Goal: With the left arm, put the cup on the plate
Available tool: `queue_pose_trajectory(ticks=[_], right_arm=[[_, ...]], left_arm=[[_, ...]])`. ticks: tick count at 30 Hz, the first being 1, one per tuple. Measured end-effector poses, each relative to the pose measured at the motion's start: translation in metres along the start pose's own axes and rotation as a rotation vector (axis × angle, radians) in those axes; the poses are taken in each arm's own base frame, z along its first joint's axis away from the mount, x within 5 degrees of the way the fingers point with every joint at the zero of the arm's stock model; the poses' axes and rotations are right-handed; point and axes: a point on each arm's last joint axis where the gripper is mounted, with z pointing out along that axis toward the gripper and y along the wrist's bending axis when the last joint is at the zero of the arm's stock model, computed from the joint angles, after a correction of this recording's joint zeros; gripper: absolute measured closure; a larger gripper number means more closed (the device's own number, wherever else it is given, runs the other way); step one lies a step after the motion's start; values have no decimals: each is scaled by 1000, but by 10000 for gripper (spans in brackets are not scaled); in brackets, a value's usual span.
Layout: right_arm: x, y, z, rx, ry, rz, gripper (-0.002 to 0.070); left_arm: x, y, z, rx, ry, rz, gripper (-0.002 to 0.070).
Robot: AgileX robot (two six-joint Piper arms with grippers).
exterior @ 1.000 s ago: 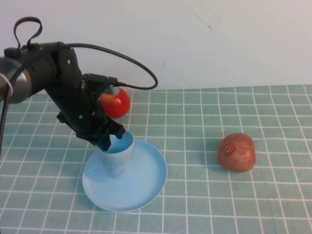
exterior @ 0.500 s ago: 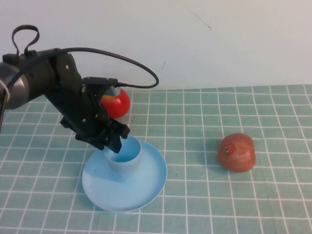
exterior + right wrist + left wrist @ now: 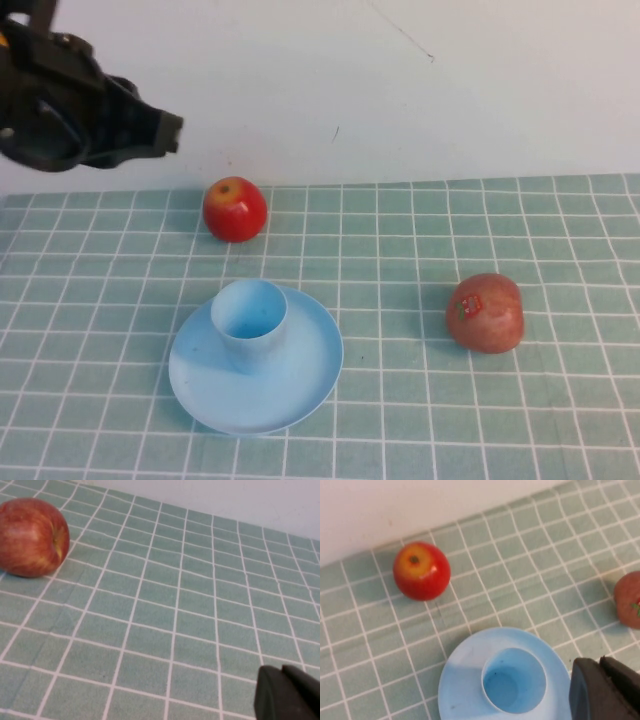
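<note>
On the near part of the green-gridded counter (image 3: 560,420) lies the plate (image 3: 300,385), and the cup (image 3: 248,322) stands upright on it, mouth up, set toward the plate's far-left side rather than its centre. To the right, well apart from the plate, rests a dull red apple with a sticker (image 3: 485,313); the right wrist view shows this apple on the grid with the right tool (image 3: 290,695) only as a dark shape at the picture's edge, its opening impossible to judge, and it is out of the high view altogether. Farther back, just beyond the plate, sits a bright red and yellow apple (image 3: 235,209). Farthest off, the left tool (image 3: 150,130) hangs raised at the far left near the wall, well apart from the cup and touching nothing; it is closed.
</note>
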Motion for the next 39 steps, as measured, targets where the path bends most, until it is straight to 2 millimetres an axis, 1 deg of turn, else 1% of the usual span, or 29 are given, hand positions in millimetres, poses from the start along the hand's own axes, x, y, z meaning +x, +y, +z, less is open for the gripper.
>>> queue_pose_trajectory(ticks=[3,5,6,8,10,13,16,19,22,28,36,39], right_arm=[[0,0,0,0,0,0,678],[0,0,0,0,0,0,678],[0,0,0,0,0,0,678],[0,0,0,0,0,0,678],[0,0,0,0,0,0,678],[0,0,0,0,0,0,678],[0,0,0,0,0,0,678],[0,0,0,0,0,0,678],[0,0,0,0,0,0,678],[0,0,0,0,0,0,678],[0,0,0,0,0,0,678],[0,0,0,0,0,0,678]], left_arm=[[11,-7,-50,-31,-115,-5,672],[25,-9,-72,-60,-171,-10,672],[34,-10,-80,-69,-193,-14,672],[53,-11,-90,-77,-218,-16,673],[74,-12,-94,-75,-236,-34,672],[107,-10,-81,-59,-224,-65,672],[132,-8,-63,-39,-214,-103,673],[149,-5,-47,-30,-207,-135,673],[160,-3,-37,-33,-184,-147,673],[171,-1,-27,-35,-139,-161,673],[182,1,-22,-44,-73,-154,673],[188,6,-26,-92,-111,-134,673]])
